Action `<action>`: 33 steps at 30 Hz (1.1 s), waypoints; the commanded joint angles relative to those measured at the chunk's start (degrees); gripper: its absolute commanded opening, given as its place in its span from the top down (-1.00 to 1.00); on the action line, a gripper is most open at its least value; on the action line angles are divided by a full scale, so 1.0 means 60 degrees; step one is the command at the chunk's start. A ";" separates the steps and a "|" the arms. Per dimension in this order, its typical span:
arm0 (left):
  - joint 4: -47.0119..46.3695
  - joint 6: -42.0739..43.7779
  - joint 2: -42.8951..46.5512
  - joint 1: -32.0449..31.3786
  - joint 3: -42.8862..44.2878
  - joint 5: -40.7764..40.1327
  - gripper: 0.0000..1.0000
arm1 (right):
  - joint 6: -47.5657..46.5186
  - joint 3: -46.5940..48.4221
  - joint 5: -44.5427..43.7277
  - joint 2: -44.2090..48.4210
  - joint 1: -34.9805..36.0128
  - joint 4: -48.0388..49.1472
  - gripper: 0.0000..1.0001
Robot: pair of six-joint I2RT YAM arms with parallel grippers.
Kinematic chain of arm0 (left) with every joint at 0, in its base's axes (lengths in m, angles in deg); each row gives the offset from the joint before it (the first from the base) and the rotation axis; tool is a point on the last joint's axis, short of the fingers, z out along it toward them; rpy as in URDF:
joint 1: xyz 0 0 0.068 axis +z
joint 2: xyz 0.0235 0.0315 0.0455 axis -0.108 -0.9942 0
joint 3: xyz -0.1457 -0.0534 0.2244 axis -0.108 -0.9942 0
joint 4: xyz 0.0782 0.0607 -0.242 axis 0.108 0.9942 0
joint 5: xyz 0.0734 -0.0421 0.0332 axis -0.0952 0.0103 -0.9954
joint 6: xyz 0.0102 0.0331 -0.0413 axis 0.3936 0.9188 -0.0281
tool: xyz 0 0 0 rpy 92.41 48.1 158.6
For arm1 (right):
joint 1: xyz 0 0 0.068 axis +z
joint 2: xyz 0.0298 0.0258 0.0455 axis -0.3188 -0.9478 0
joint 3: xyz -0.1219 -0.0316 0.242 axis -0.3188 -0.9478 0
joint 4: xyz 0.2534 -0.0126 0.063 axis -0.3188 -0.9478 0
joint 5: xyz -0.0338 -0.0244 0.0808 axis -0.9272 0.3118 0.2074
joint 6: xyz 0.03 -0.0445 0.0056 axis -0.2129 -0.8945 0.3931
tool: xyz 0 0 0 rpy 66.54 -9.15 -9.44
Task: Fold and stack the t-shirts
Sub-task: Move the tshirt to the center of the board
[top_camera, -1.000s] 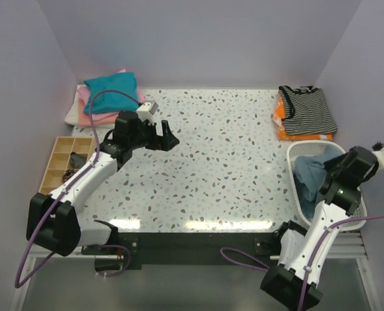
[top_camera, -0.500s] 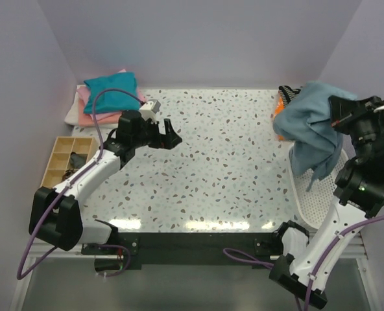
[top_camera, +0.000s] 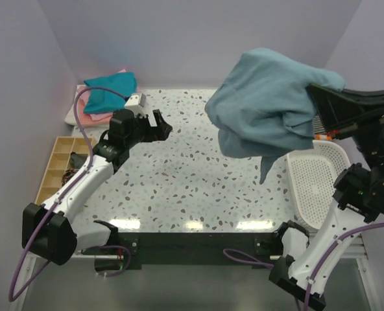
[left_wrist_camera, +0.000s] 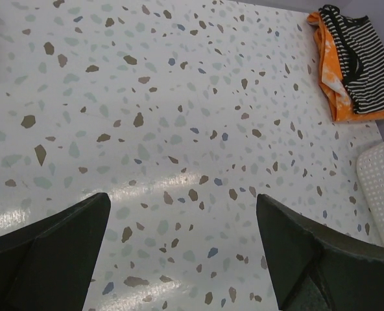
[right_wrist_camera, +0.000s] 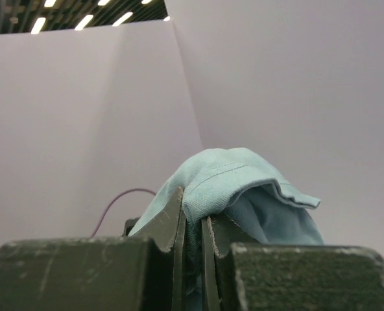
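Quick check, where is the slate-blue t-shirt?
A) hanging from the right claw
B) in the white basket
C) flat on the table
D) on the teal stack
A: the right claw is shut on a fold of the slate-blue t-shirt, which hangs above the table.

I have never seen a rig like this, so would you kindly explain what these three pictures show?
Two robot arms stand at a speckled table. One picture looks down from above; the others come from a camera on each wrist. The right gripper is shut on a slate-blue t-shirt, held up in the air. The left gripper is open and empty over the table. Folded shirts, teal on top, lie far left; striped and orange clothes far right; a white basket stands near the right arm.
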 commanded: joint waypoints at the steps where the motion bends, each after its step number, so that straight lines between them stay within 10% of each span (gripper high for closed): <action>1: 0.0263 -0.0556 0.0754 -0.0035 -0.0400 -0.1562 -1.00 | 0.0622 -0.1838 -0.0201 0.1236 0.0089 0.0587 1.00; 13: 0.0952 -0.0264 0.1239 -0.0035 -0.0401 -0.1904 -1.00 | -0.5659 -0.2943 -0.1254 0.0025 0.2074 -0.5957 1.00; 18: 0.0922 -0.0176 0.1180 -0.0035 -0.0415 -0.2050 -1.00 | -0.8327 -0.1608 -0.4866 -0.1543 0.4744 -0.9357 1.00; 33: 0.1317 0.0088 0.1414 -0.0035 -0.0459 -0.3060 -1.00 | -1.0088 0.0032 -1.3032 -0.6391 1.2201 -1.0636 1.00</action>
